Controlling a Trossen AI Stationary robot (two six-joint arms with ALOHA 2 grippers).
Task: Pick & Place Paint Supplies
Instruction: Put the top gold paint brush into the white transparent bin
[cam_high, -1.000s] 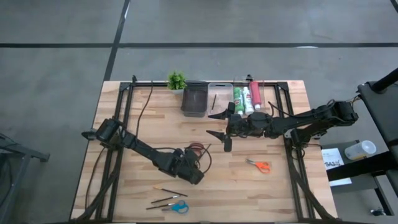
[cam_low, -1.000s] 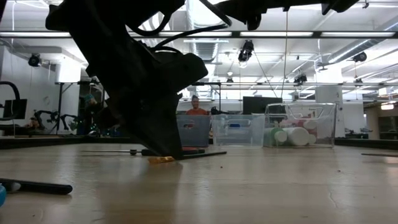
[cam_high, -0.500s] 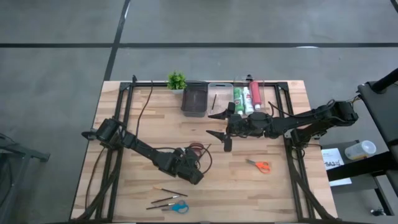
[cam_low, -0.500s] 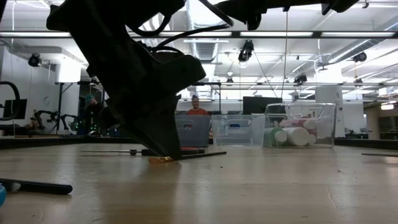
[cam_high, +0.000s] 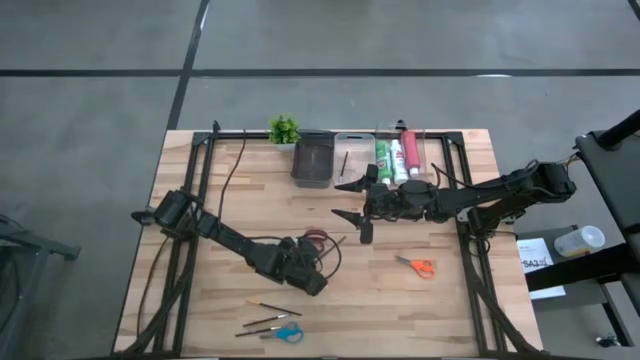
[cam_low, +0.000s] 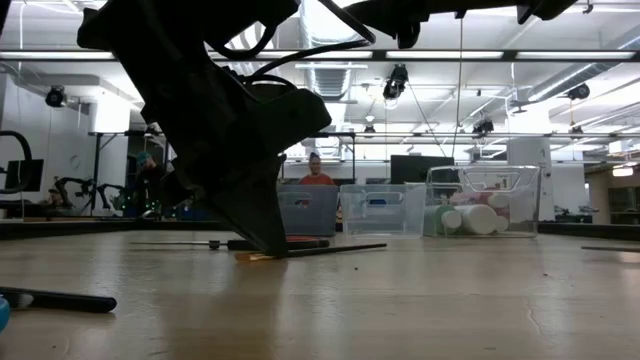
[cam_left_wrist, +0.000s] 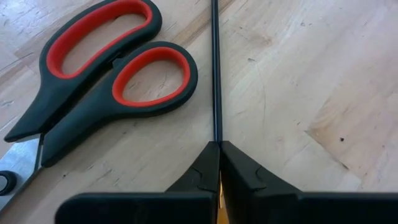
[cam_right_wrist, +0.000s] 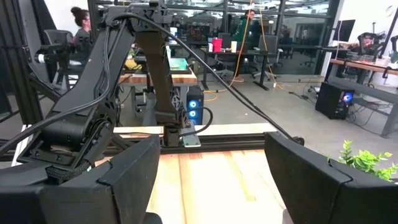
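Observation:
My left gripper (cam_high: 316, 264) is down at the table's near middle, shut on a thin dark brush (cam_left_wrist: 215, 68). In the low view the gripper's tip (cam_low: 268, 248) sits at table height. Red-handled scissors (cam_left_wrist: 106, 68) lie flat on the wood right beside the brush (cam_high: 318, 238). My right gripper (cam_high: 350, 200) hovers open over the table's middle, below the bins (cam_right_wrist: 211, 180). Green, white and pinkish-red paint tubes (cam_high: 397, 157) lie in the right clear bin. Orange scissors (cam_high: 416, 266) lie to the right. Blue scissors with more brushes (cam_high: 274, 326) lie near the near edge. My left gripper pinches the brush's shaft (cam_left_wrist: 217, 138) between its two fingertips (cam_left_wrist: 239, 163), coming from above and slanting down. The shaft runs straight on past the fingers. The brush stays almost level just over the wood (cam_low: 330, 248); I cannot tell whether it is lifted clear.
At the far edge stand a dark bin (cam_high: 312, 160), a clear bin holding one brush (cam_high: 350, 155), the tube bin and a small green plant (cam_high: 284, 128). Black frame rails (cam_high: 200, 200) run along both sides. A cable (cam_high: 330, 250) loops by my left gripper.
In the low view the held brush now reaches farther toward the picture's right than half a second ago, its free end slightly higher. My left gripper has barely shifted. My right arm has kept still.

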